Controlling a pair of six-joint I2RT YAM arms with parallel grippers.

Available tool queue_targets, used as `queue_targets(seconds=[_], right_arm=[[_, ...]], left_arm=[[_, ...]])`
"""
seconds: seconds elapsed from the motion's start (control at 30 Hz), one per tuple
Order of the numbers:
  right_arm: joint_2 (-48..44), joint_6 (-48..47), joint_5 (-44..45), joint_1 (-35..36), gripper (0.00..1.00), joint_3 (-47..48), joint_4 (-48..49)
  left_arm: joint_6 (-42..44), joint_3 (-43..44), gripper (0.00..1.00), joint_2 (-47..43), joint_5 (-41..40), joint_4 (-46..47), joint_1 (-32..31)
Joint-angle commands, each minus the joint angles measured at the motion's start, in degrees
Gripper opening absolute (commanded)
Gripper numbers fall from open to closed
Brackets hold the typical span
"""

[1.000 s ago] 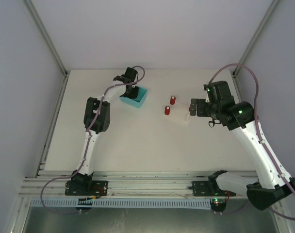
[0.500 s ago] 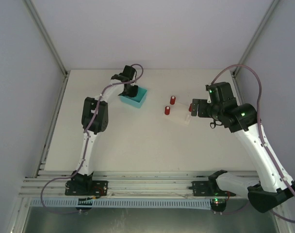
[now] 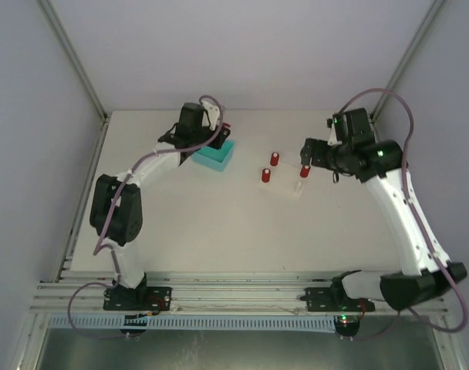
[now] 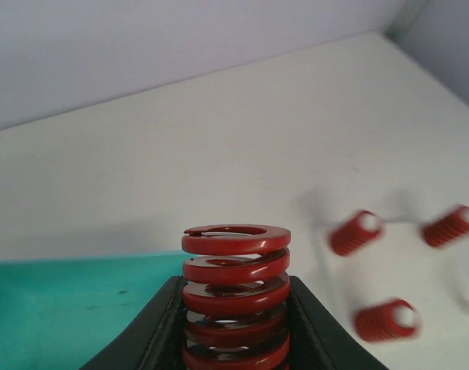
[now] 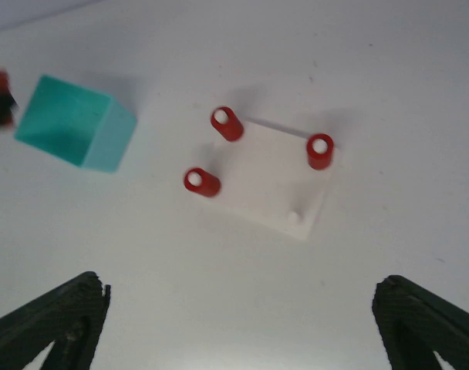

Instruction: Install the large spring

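The left gripper (image 4: 234,312) clasped a large red coil spring (image 4: 235,266) near the teal plastic bin (image 4: 57,308); the right gripper (image 5: 241,297), well apart from it, gaped empty.

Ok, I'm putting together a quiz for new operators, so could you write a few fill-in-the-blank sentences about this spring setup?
1. The large spring is clamped in the ____ gripper.
2. On the white plate, ____ pegs carry red springs, and one peg is bare.
3. The right gripper hangs above the plate with its jaws ____.

Missing words: left; three; open.
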Motion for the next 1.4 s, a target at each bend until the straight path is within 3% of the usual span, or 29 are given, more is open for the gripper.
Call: queue_targets(seconds=[0.0, 0.1, 0.3, 0.6, 1.0, 1.1, 1.23, 1.37], right_arm=[[8.17, 4.32, -15.4, -5.02, 0.92, 7.75, -2.54], [13.56, 4.47, -25.05, -6.08, 0.84, 12.88, -3.03], [21.15, 3.97, -37.96, -5.43, 0.67, 19.61, -4.42], [23.87, 0.62, -35.1, -3.18, 0.67, 14.97, -4.86], [29.17, 0.09, -41.98, -0.67, 0.53, 15.14, -0.59], [29.16, 0.58, -42.54, -0.35, 0.39, 14.63, 1.01], [27.2, 0.17, -39.92, -0.37, 0.02, 13.25, 2.78], [23.99, -1.51, -31.24, -0.37, 0.0, 11.06, 2.63]], left_arm=[[5.86, -11.56, 0.0, -5.1, 12.44, 21.56, -3.4], [14.19, -17.26, 0.0, -8.5, 17.86, 28.05, -6.36], [18.71, -18.88, 0.0, -9.51, 23.97, 34.21, -11.05], [18.32, -16.38, 0.0, -7.56, 26.72, 36.85, -13.39], [20.66, -16.25, 0.0, -8.04, 28.21, 36.46, -14.01], [20.63, -17.15, 0.0, -8.05, 28.72, 37.43, -14.15], [19.3, -18.16, 0.01, -8.07, 26.79, 38.14, -14.15], [13.8, -22.7, 0.45, -8.68, 23.73, 43.41, -12.94]])
